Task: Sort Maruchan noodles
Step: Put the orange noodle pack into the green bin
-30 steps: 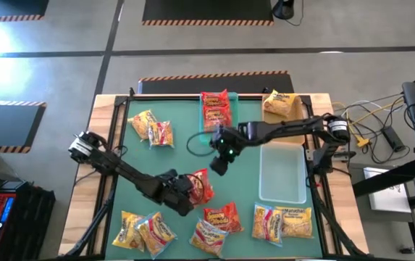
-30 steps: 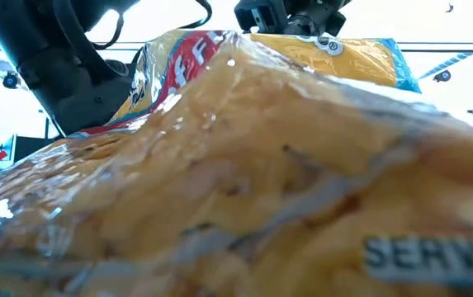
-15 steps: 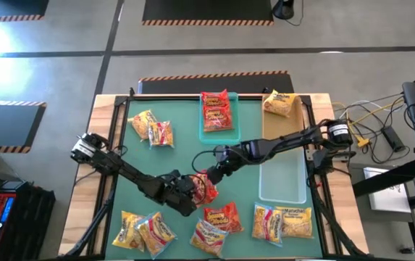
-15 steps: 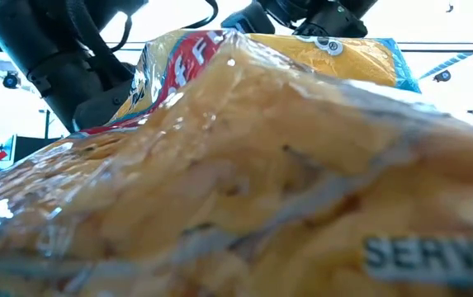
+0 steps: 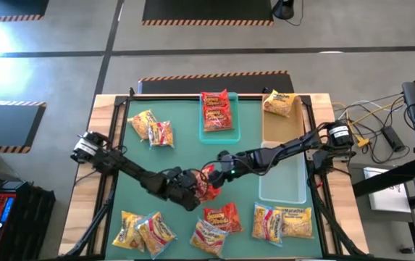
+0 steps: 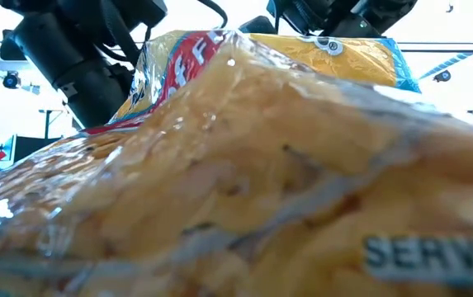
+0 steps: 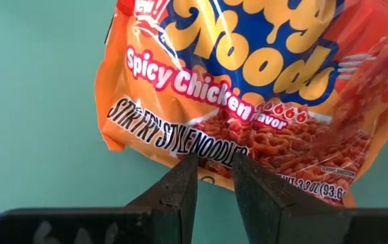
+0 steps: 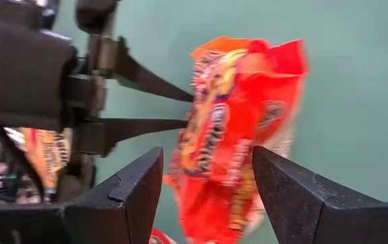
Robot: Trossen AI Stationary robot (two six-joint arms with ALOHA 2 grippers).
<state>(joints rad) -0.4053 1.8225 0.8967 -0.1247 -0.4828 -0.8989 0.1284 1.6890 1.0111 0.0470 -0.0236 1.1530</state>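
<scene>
Red crinkly plastic is what you have between two claws right now, and that is where the trouble lies. Your left claw (image 7: 214, 169) is clenched on the bottom edge of the red packet (image 5: 206, 181), holding it up off the green table (image 5: 185, 145) near the front middle. Your right claw (image 8: 207, 173) stands spread, one finger either side of the same packet, not yet pinching it.

If you close the right claw while the left one grips, you could tug the film two ways and tear it, or crush the noodles. If the left lets go first, the packet may slide out and drop onto the other red packet (image 5: 223, 217) just in front.

Farther back, the teal tray (image 5: 234, 133) already carries red packets (image 5: 216, 110), and the tan tray (image 5: 294, 123) holds a yellow packet (image 5: 280, 104). A loose, swinging hold could land your packet on a rim. The clear tray (image 5: 283, 177) sits close beside your right arm; a wide sweep might knock it.
</scene>
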